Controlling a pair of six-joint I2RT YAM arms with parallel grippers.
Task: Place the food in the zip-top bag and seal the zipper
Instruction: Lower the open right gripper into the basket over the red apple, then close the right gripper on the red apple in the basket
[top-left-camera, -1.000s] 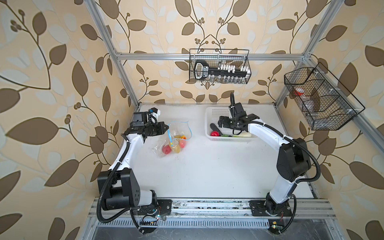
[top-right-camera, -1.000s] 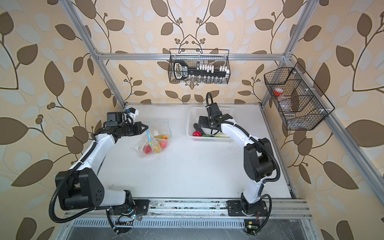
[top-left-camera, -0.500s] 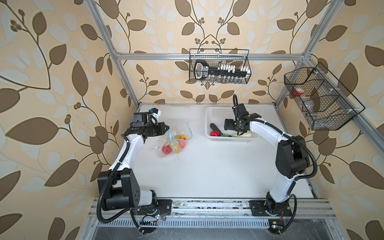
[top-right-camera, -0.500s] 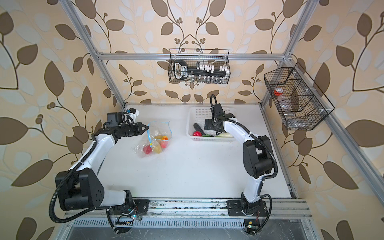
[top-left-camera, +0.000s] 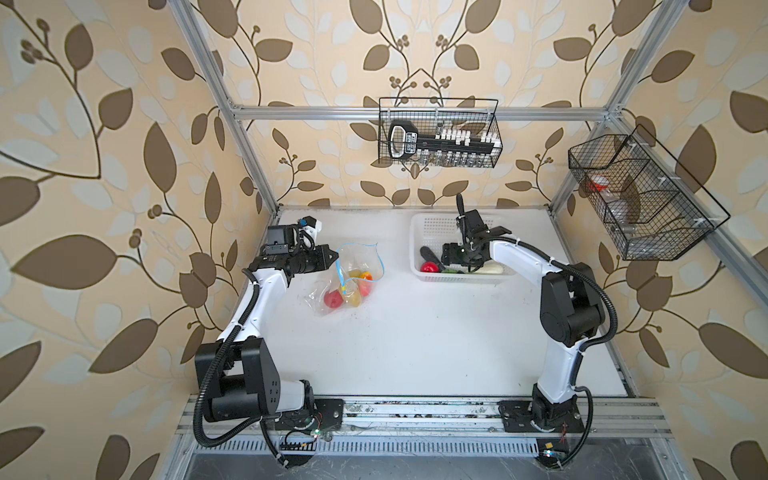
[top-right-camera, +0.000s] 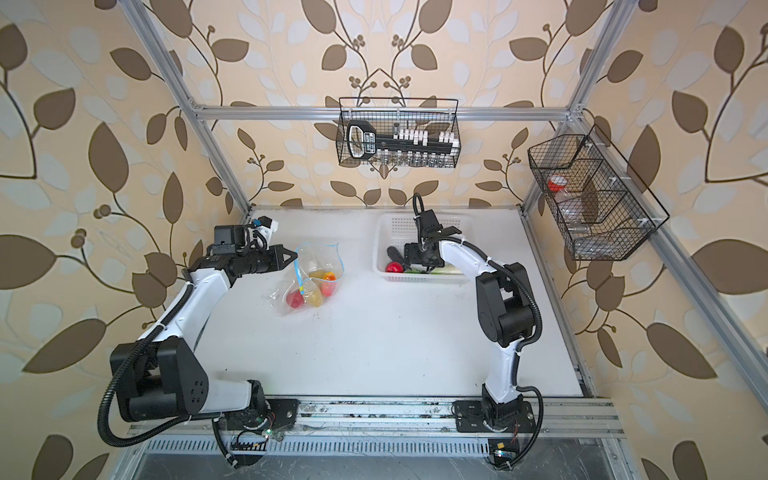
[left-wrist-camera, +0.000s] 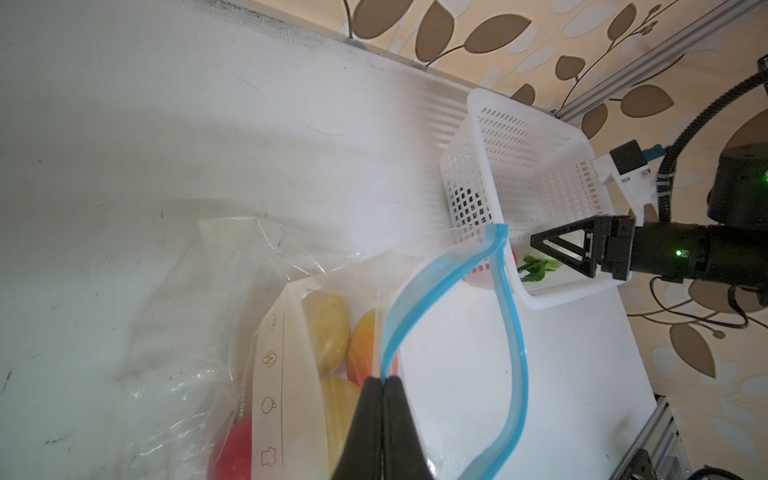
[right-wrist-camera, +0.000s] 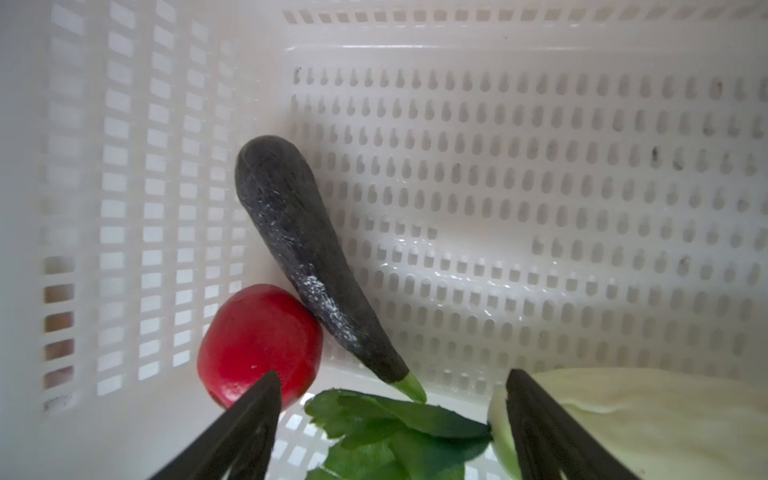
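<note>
On the white table (top-left-camera: 415, 340), the perforated basket (top-left-camera: 432, 220) stands at the back right, well apart from the clear bag (top-left-camera: 361, 255) at the back left.

Left gripper (left-wrist-camera: 380, 384): jaws closed on one lip of the bag at the blue zipper (left-wrist-camera: 513, 332), lifting the mouth open.

Right gripper (right-wrist-camera: 392, 374): lowered into the basket, jaws spread wide, nothing held. The leaves of the radish (right-wrist-camera: 623, 415) lie between the fingers.

Status, judged from the scene: roughly half done. Four pieces sit inside the bag: a tomato (top-left-camera: 331, 299), two potatoes (top-left-camera: 353, 297) and a red-yellow fruit (top-left-camera: 365, 276). Three are left in the basket: the radish, a dark eggplant (right-wrist-camera: 307, 257) and a second tomato (right-wrist-camera: 259, 336) touching it.

Work left: transfer these three, then close the zipper, which is unsealed along its visible length.
</note>
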